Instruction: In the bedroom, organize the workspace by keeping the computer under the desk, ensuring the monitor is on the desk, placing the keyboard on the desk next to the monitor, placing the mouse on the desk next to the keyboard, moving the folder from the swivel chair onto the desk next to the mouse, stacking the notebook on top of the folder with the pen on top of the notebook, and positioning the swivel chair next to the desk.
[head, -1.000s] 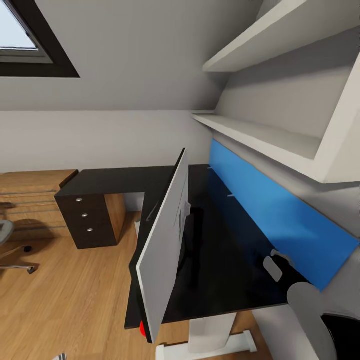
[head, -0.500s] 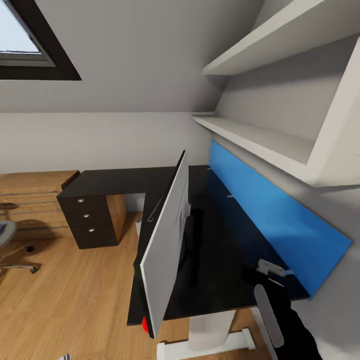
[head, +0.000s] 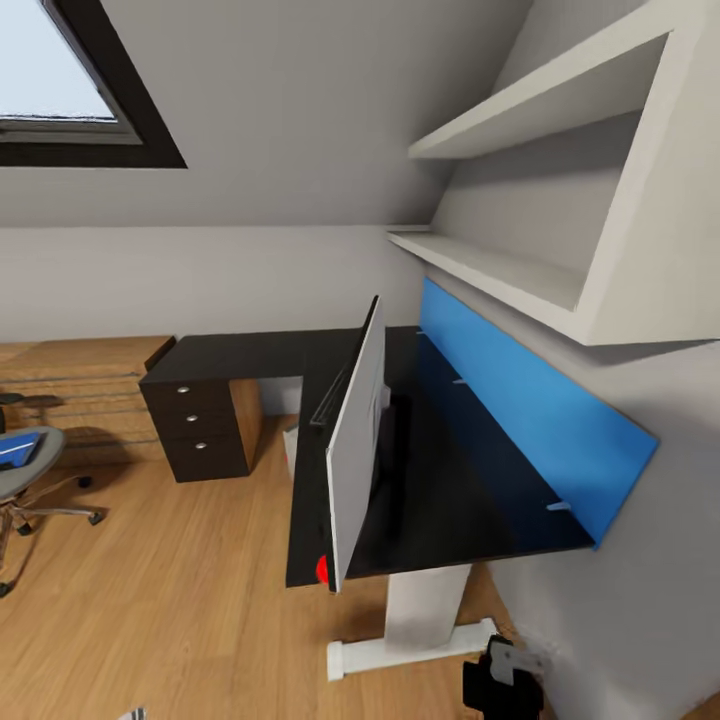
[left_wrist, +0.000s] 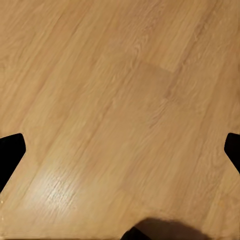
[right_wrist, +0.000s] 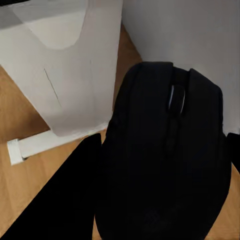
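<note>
The black mouse sits gripped between the right gripper's jaws, its long axis along the fingers, scroll wheel pointing away toward the white desk leg. In the head view that gripper hangs low at 5 o'clock, near the floor beside the leg's foot. The monitor stands on the black tabletop, its long edge running from 6 toward 12 o'clock. At 9 o'clock the blue folder lies on the swivel chair. The left gripper's jaws are spread wide over bare floor.
</note>
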